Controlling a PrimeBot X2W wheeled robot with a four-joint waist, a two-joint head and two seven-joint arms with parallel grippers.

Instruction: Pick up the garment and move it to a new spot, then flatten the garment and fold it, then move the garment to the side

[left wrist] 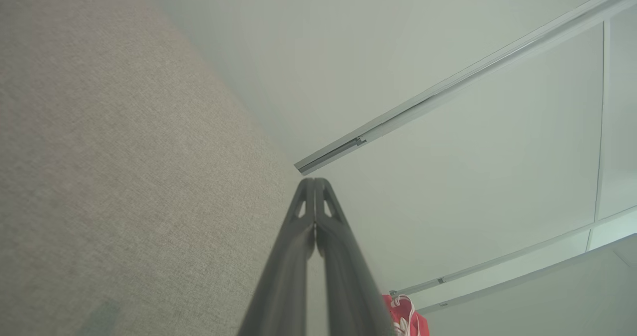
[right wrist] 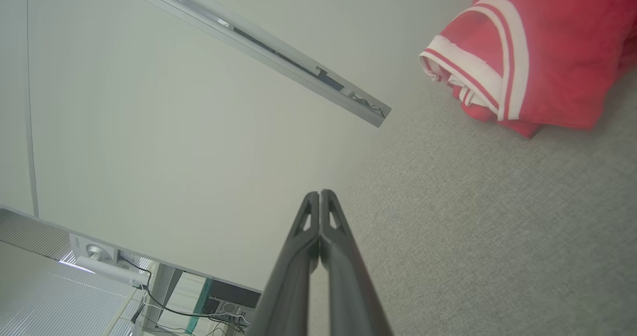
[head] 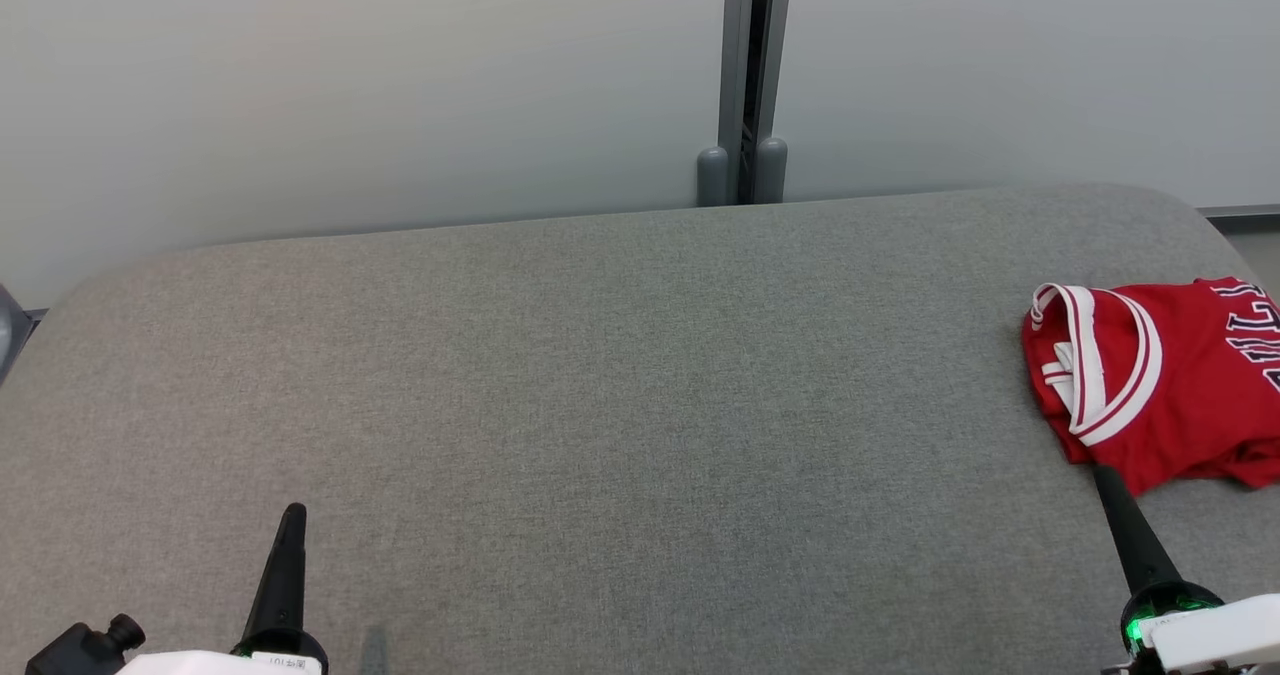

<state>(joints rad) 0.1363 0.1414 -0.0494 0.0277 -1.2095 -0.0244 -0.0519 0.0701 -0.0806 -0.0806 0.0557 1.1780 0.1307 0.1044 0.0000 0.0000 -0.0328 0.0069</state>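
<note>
While the red jersey [head: 1170,385] lies bunched at the right edge of the grey bench [head: 600,405], my right gripper [head: 1099,469] points at its near hem without touching it, fingers pressed together and empty. My left gripper [head: 294,509], likewise closed and empty, sits near the front-left corner.

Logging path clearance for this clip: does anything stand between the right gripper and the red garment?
Nothing visible does. Only the bare grey table lies between the shut right gripper and the red garment, as the right wrist view shows.
</note>
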